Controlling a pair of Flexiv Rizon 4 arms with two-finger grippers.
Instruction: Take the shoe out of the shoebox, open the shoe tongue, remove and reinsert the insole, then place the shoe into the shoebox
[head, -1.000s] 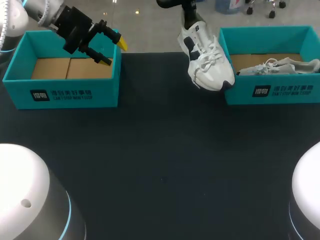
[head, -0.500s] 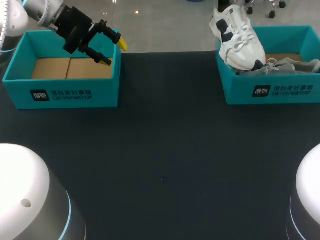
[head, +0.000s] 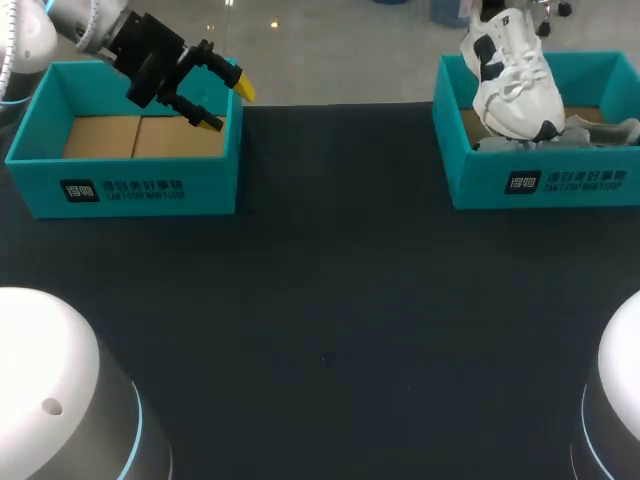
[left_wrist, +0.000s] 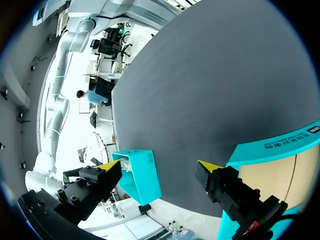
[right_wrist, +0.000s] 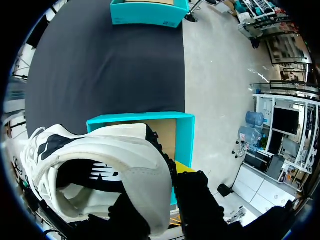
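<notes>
"Holding anything at this moment?"

"Yes. My right gripper (right_wrist: 172, 185) is clamped on the heel collar of the white shoe (head: 515, 85). One finger is outside and, I judge, the other one is inside. The shoe hangs toe down over the left part of the right shoebox (head: 530, 185). My left gripper (head: 228, 105) has its fingers apart and holds nothing. It is above the left shoebox (head: 120, 185), well apart across the table (head: 330, 300)."

"Which step is this?"

"I think the last one, to place the shoe into the box. A grey shoe (head: 600, 130) lies already inside, toward the right. I cannot tell if the white toe touches it."

"How to do it well?"

"I should go down slowly and tilt the shoe, so the sole meets the cardboard floor and not the toe. I should keep it beside the grey shoe, not on it, and free of the left wall. I should open the fingers only when the sole rests. Otherwise it may tip over the wall."
</notes>
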